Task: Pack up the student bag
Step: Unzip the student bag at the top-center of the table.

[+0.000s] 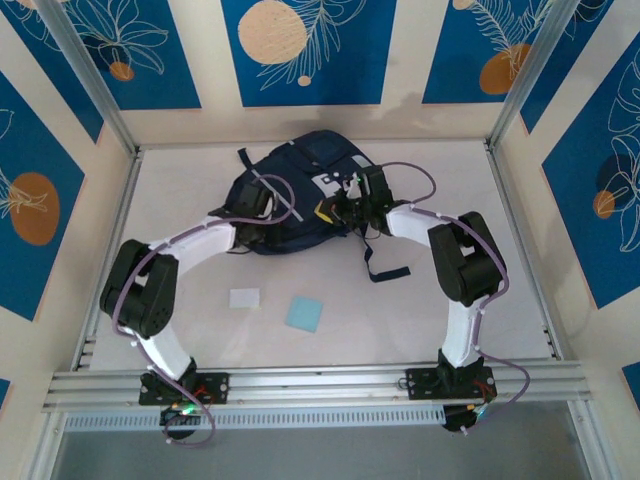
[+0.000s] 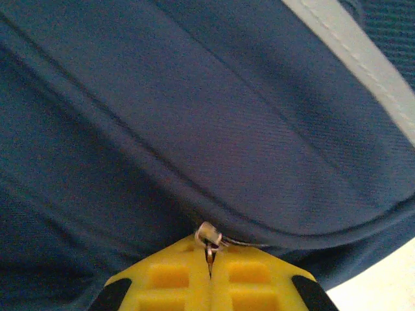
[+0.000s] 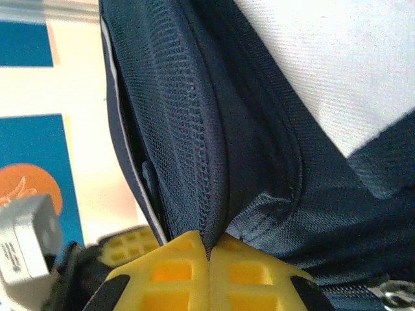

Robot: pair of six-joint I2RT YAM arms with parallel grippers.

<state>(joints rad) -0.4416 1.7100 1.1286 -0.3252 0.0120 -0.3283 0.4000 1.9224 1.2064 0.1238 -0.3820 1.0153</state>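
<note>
Both clamped shut: left hand (image 2: 209,260) and right hand (image 3: 209,251).

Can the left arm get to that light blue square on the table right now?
Probably not yet: the left gripper is shut on a zipper pull of the student bag. Once it lets go, the way looks free; the light blue square lies on bare table near that arm, beside a white card.

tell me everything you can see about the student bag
The student bag is a large navy fabric backpack lying slumped on the white table, far centre. It has a pale grey stripe, a light grey patch, a mesh panel and a dark strap trailing nearward. The left hand is shut on its metal zipper pull; the right hand pinches a fabric edge.
</note>
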